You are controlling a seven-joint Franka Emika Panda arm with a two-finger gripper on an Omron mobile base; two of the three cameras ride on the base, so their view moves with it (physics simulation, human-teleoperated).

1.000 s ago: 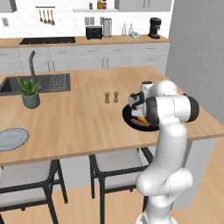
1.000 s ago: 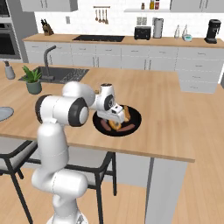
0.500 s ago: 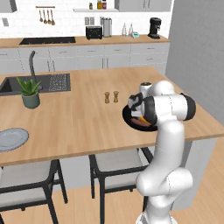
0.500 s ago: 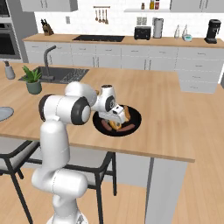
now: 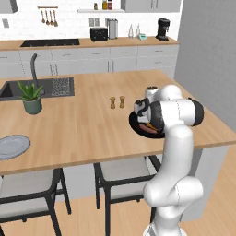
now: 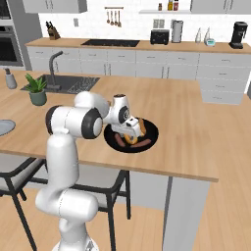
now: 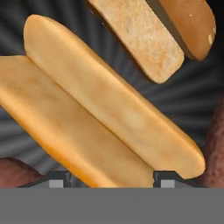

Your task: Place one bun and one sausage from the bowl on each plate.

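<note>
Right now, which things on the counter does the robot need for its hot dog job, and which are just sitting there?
Needed:
bowl
bun, under the gripper
sausage
grey-blue plate

Just sitting there:
plant
two shakers
sink tap
toaster
coffee maker

bowl [image 6: 149,142]: matte black, faint radial streaks | bun [image 7: 109,109]: pale yellow-orange, split lengthwise, golden crust | second bun [image 7: 148,37]: toasted tan face, brown crust | sausage [image 6: 139,144]: reddish-brown | counter [image 5: 78,120]: light wood grain | plate [image 5: 13,146]: pale grey-blue | plant [image 5: 30,91]: green, grey-green pot
</note>
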